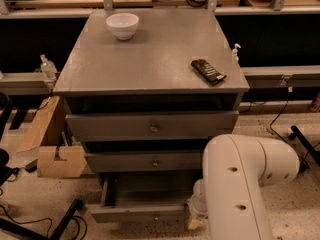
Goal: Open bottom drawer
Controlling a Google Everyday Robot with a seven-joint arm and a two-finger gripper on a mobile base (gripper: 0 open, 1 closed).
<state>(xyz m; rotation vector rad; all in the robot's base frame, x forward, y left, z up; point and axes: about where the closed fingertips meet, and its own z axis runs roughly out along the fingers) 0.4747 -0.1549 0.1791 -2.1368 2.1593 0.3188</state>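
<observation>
Grey wood, the bottom drawer (135, 213) lies low in the frame's centre, partly pulled out, its front running left to right. The tool (194, 222) sits at its right end; whether it holds anything, I cannot tell.

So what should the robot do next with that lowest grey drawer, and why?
Probably a grasp: close the gripper on the slim grey wooden bottom drawer. The drawer already stands pulled out, with its shallow tray showing, but the opening isn't done yet. The gripper sits low at the right end of the drawer's front, mostly hidden behind the big white arm, so this is a guess.
</observation>
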